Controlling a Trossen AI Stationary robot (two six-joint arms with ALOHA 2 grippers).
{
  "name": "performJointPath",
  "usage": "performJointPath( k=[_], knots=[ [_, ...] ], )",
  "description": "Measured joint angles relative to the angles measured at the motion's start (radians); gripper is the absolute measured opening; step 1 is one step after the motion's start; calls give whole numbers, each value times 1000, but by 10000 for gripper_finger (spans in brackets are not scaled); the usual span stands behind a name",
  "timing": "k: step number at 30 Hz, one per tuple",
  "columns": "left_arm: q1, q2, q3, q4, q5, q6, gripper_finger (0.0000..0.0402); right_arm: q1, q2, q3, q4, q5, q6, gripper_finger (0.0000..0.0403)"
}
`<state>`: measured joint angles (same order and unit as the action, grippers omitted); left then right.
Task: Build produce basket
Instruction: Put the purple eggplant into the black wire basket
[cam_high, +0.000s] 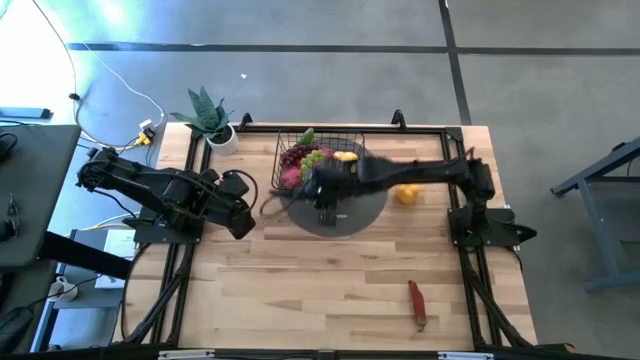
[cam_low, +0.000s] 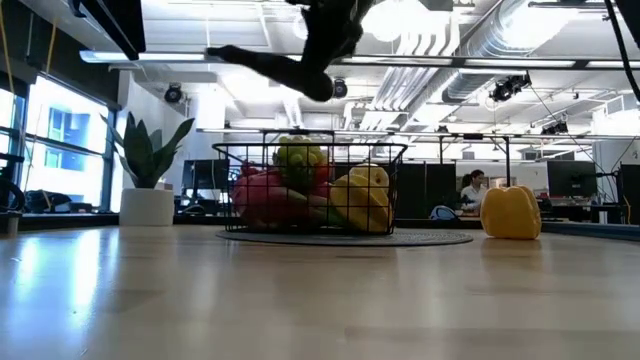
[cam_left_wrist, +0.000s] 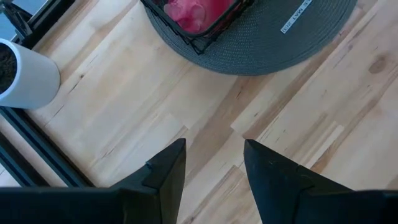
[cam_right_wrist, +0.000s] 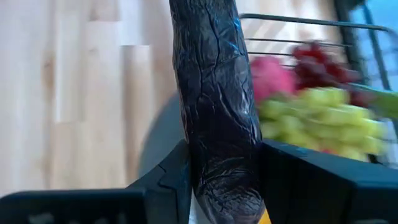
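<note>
The black wire basket (cam_high: 322, 152) stands on the grey round mat (cam_high: 345, 212). It holds pink dragon fruit (cam_low: 262, 195), green grapes (cam_right_wrist: 323, 118), red grapes (cam_right_wrist: 317, 59) and yellow pieces (cam_low: 362, 198). My right gripper (cam_right_wrist: 224, 168) hangs over the basket's near side (cam_high: 325, 195), shut on a long, dark purple, wrinkled pod (cam_right_wrist: 214, 93). In the low view the pod (cam_low: 285, 70) slants above the basket (cam_low: 310, 190). My left gripper (cam_left_wrist: 214, 155) is open above bare table left of the mat (cam_high: 265, 205). My right gripper pinches the dark purple pod between its two fingers (cam_right_wrist: 171, 177), which lie across it. One end of the pod (cam_right_wrist: 205, 25) sticks out well past the fingertips. The pod is lifted clear and slants above the basket.
A yellow pepper (cam_high: 405, 194) stands on the table right of the mat. A red chili (cam_high: 417, 305) lies near the table's near right corner. A potted plant in a white pot (cam_high: 212, 122) stands at the far left corner. Bare wood fills the near half.
</note>
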<state>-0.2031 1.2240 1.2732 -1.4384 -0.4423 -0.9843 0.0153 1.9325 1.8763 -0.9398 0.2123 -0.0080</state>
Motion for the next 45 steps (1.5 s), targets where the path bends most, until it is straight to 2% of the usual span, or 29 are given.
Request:
performJointPath(
  k=[8, 14, 21, 25, 37, 45],
  knots=[
    [0, 0, 0, 11, -6, -8, 152, -165, -91, 0, -17, 1, -84, 112],
    [10, 0, 0, 70, -19, -7, 152, -286, -108, 0, -51, -5, -139, 112],
    [81, 0, 0, 130, -43, 31, 152, -408, -97, 0, -100, -85, -138, 112],
    [144, 0, 0, 158, -43, 67, 152, -466, -89, 0, -102, -165, -148, 112],
    [280, 1, 0, 205, -42, 100, 152, -509, 37, 0, -146, -243, -262, 112],
    [326, 1, 0, 220, -40, 125, 152, -529, 111, 0, -147, -219, -266, 112]
  ],
)
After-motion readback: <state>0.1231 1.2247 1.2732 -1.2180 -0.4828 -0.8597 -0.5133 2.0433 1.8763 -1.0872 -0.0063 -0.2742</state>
